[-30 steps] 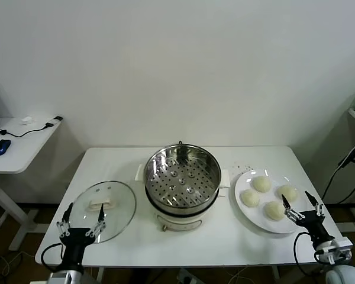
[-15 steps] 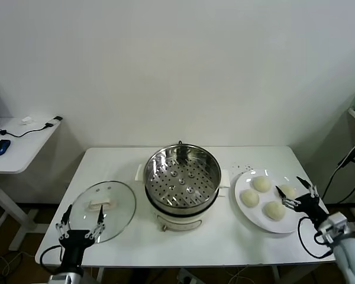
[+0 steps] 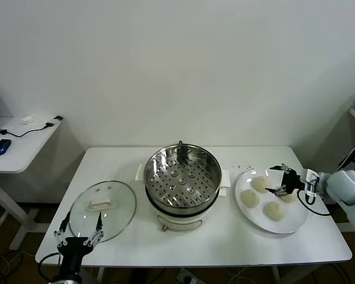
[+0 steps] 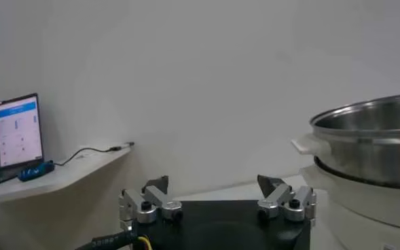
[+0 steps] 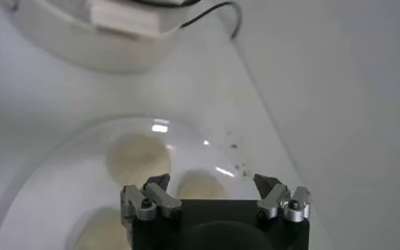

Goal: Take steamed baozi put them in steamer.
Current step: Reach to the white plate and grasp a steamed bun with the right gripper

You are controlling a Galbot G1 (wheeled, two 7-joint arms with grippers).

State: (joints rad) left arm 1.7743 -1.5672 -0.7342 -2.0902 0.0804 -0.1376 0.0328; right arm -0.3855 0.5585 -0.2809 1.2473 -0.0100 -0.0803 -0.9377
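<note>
Several pale baozi lie on a white plate [image 3: 254, 213] at the table's right; the nearest one [image 3: 274, 210] is at the front. The steel steamer [image 3: 182, 177] with its perforated tray stands at the table's middle and holds no bun. My right gripper [image 3: 282, 180] is open and empty, just above the rightmost baozi [image 3: 290, 197], which it partly hides. In the right wrist view my right gripper [image 5: 212, 183] hangs over that baozi [image 5: 201, 187], with another baozi [image 5: 138, 157] beside it. My left gripper [image 3: 78, 232] is open and idle at the front left edge.
A round glass lid [image 3: 102, 208] lies on the table left of the steamer, just behind my left gripper. A side table [image 3: 18, 148] with a mouse stands far left. In the left wrist view the steamer [image 4: 369, 146] stands to one side of my left gripper [image 4: 213, 183].
My right gripper has moved from the table's front right edge back and inward, and now hovers over the plate. My left gripper has drawn back slightly toward the front edge.
</note>
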